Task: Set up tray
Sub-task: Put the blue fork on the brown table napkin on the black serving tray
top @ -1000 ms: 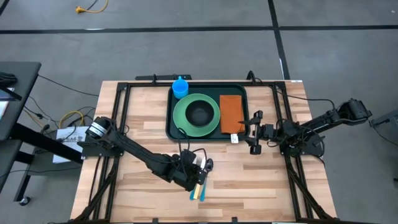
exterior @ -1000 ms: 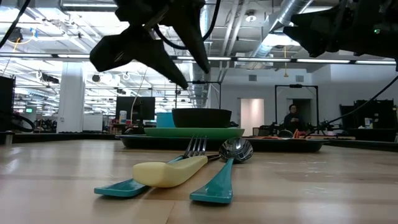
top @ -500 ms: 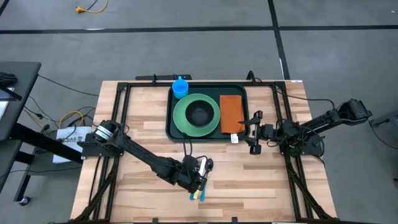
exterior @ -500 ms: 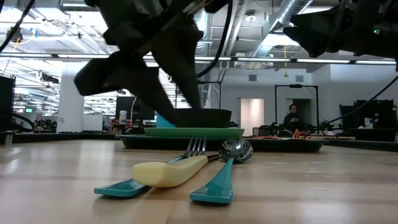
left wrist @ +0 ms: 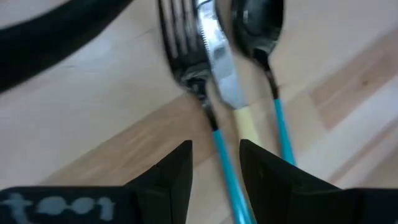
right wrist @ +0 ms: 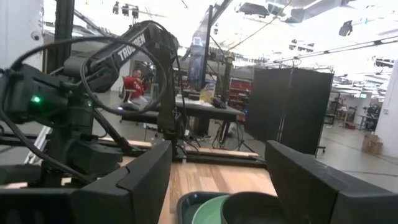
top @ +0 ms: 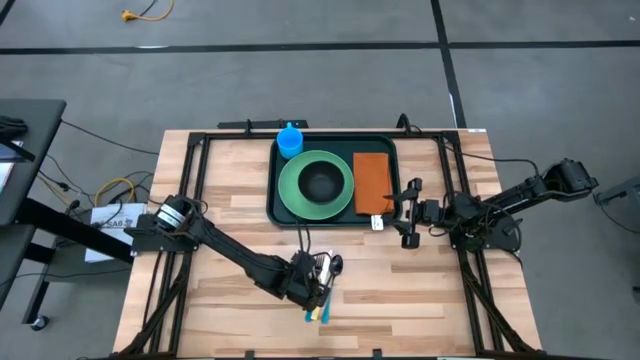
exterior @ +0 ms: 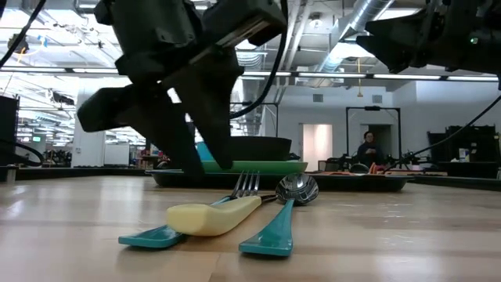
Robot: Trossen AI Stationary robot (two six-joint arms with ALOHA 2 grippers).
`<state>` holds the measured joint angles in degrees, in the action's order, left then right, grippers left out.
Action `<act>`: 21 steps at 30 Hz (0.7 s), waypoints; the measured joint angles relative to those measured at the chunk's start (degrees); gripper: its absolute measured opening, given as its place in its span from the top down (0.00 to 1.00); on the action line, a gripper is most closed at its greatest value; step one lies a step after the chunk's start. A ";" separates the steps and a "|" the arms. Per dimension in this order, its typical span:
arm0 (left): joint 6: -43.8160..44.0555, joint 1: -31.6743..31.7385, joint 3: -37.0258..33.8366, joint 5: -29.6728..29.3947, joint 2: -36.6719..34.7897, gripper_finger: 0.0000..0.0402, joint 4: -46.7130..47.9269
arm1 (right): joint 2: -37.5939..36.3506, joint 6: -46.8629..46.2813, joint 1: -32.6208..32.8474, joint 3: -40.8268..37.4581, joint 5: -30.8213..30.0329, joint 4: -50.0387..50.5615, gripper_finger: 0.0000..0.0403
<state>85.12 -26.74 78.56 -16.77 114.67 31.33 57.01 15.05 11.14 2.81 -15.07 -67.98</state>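
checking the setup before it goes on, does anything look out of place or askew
The fork, knife and spoon lie bunched and overlapping on the table, off the tray. The left gripper hovers above them.

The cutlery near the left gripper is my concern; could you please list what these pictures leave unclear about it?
- High view: the left gripper covers most of the cutlery; only handle ends, the spoon's head and bits of the fork and knife show.
- Left wrist view: the handles of the fork, knife and spoon run off the edge; all are blurred.
- Low view: whether the gripper touches the cutlery cannot be told.
- The tray holds a bowl; its contents are too small.
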 joint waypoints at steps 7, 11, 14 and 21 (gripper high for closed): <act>-1.97 0.84 0.02 -0.54 0.00 0.64 -1.53 | -0.01 -0.02 -0.02 0.00 0.00 0.33 0.37; -1.88 1.21 0.02 -0.46 0.00 0.56 -1.16 | -0.02 0.00 0.00 0.00 0.00 0.30 0.37; -1.74 1.31 0.02 0.52 0.00 0.51 -0.84 | -0.02 -0.02 0.00 0.00 0.00 0.31 0.37; 0.17 1.34 0.39 4.74 2.52 0.48 -2.25 | 0.00 -0.02 0.00 0.00 0.00 0.48 0.37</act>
<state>85.30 -25.41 78.96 -12.02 117.19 29.09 57.01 15.03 11.14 2.81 -15.07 -67.50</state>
